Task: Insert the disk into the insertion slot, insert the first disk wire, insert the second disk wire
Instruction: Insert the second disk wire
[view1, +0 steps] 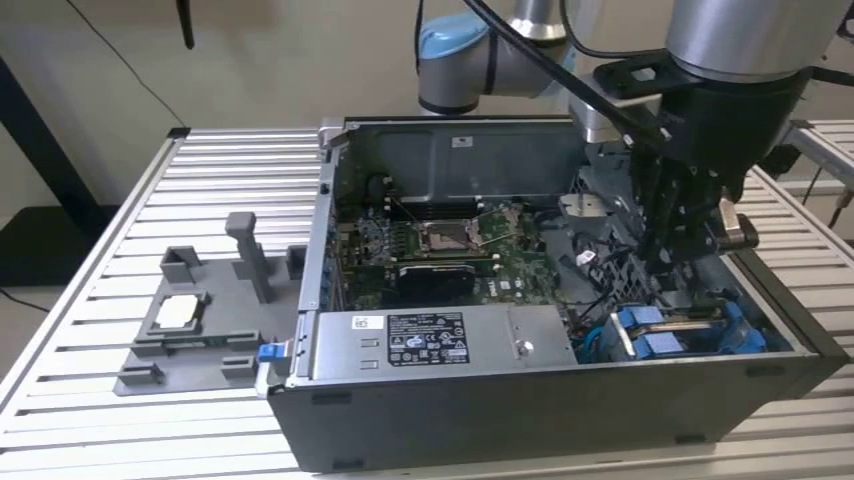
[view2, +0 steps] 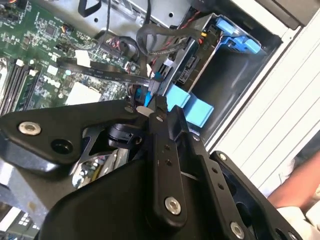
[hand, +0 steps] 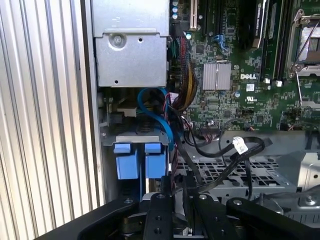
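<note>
We read this as a robotics lab bench. At the centre of the exterior view an open computer case (view1: 534, 425) lies on a slatted aluminium table (view1: 227, 180), its motherboard (view1: 454, 240) exposed. At left of frame a grey fixture (view1: 200, 345) with upright posts sits on the slats. At upper right is the robot arm (view1: 461, 60), with blue-capped joints. A plain wall (view1: 294, 60) stands behind.

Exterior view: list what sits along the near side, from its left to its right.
Grey plastic holder → grey box with a sticker → drive bay with blue tabs.
</note>
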